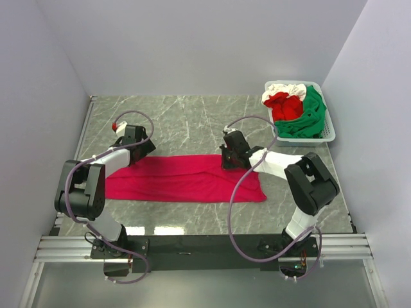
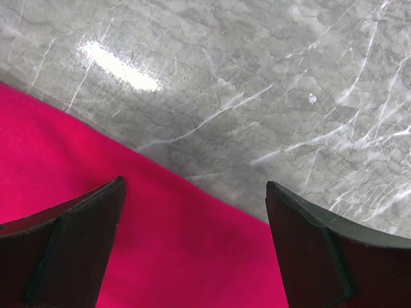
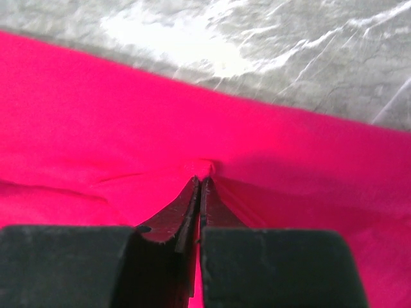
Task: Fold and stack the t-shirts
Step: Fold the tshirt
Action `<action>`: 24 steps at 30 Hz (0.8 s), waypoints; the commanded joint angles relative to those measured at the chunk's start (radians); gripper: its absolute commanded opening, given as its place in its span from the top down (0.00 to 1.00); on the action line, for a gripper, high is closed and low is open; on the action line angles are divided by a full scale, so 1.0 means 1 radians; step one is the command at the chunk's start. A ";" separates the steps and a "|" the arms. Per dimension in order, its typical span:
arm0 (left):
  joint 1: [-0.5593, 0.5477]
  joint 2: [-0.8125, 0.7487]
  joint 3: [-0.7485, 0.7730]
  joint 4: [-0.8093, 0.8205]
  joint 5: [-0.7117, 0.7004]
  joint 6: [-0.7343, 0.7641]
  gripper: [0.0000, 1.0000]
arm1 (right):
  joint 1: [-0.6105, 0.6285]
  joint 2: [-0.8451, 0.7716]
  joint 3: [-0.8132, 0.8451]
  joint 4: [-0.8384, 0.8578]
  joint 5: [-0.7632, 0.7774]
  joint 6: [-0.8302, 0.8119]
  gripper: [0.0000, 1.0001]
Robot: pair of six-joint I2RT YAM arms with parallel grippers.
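shirt: red shirt (image 1: 186, 179) lies as a long band, left to right on the table (image 1: 192, 122) | right gripper (image 3: 200, 181): fingers pressed together, pinching cloth near the far edge | left gripper (image 2: 194, 187): fingers spread over that same edge at the left end; holding nothing

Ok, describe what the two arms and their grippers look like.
Both the left arm and right arm have chunky black joint housings joined by white links, on black bases. A greyish-purple cable loops loosely along each. The left gripper and right gripper have matte black, wedge-shaped fingers. A small red and white part sits by the left wrist; no markings are legible.
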 commanded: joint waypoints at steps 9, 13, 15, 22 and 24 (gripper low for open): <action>-0.004 -0.010 0.003 0.026 -0.002 0.015 0.04 | 0.135 -0.241 -0.123 -0.061 0.152 0.060 0.97; -0.004 -0.010 -0.003 0.030 0.003 0.015 0.04 | 0.183 -0.287 -0.158 -0.083 0.158 0.089 0.96; -0.004 -0.014 -0.009 0.030 0.000 0.015 0.04 | 0.219 -0.295 -0.178 -0.084 0.152 0.106 0.96; -0.006 -0.004 -0.014 0.029 0.000 0.018 0.04 | 0.354 -0.299 -0.162 -0.155 0.194 0.165 0.63; -0.006 0.002 -0.011 0.027 -0.003 0.021 0.04 | 0.403 -0.312 -0.137 -0.204 0.216 0.173 0.55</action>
